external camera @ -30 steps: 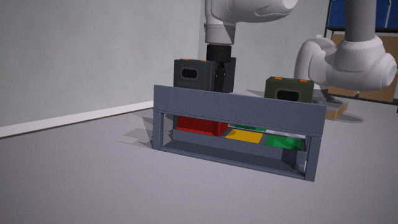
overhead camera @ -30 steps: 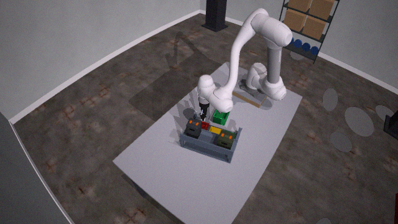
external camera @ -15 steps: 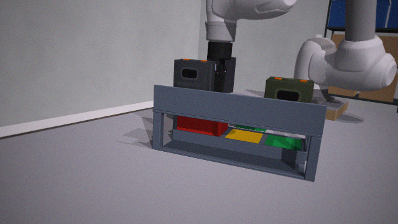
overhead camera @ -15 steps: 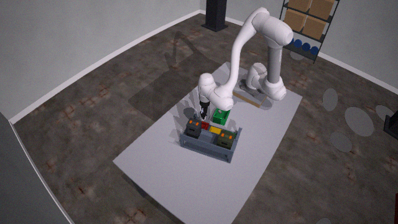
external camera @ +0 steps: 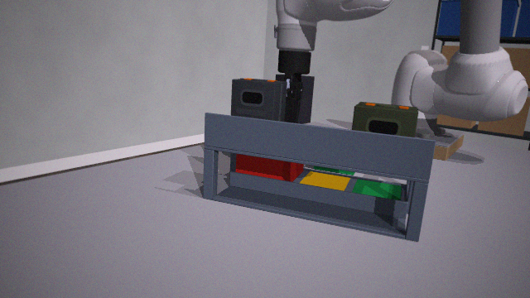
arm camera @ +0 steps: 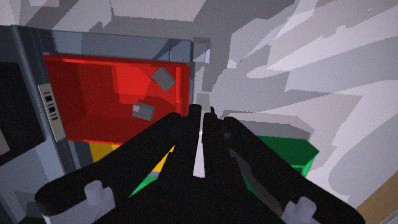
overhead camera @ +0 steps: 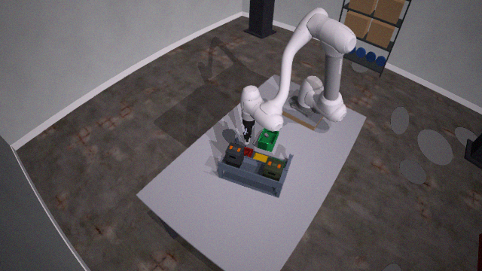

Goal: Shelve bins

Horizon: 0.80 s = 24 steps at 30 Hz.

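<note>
Red bin point(arm camera: 117, 95), two parts inside, lodged in the shelf point(external camera: 319, 145) at the red end, gripper point(arm camera: 201, 114) beside its rim with fingers fully closed on nothing, apparently to push; green bin point(overhead camera: 268, 140) waits on the table.

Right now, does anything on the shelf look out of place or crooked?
Nothing looks spilled or damaged. The red bin sits in the shelf with its two parts inside; the green bin is on the table, not in its spot.
</note>
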Available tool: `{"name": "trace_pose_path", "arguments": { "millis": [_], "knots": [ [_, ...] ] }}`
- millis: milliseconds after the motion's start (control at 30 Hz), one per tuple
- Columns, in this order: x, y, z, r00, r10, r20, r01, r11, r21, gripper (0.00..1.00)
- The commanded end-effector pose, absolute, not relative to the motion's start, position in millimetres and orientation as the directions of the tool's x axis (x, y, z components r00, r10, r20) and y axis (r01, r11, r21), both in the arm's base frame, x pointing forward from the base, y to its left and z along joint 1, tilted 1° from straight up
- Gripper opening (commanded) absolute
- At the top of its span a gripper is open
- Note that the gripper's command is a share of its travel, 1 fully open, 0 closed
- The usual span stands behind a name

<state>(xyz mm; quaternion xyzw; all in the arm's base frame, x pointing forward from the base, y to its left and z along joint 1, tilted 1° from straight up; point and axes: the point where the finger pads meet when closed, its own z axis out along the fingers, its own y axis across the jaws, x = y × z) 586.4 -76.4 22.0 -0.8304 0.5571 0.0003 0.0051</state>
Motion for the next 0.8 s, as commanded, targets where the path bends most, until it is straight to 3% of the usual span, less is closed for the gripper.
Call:
{"name": "trace_pose_path", "arguments": {
  "millis": [0, 767],
  "knots": [
    [586.3, -76.4, 22.3, 0.379, -0.925, -0.006, -0.925, -0.379, -0.008, 0.1],
    [586.0, -76.8, 66.9, 0.379, -0.925, -0.006, -0.925, -0.379, -0.008, 0.1]
  ]
}}
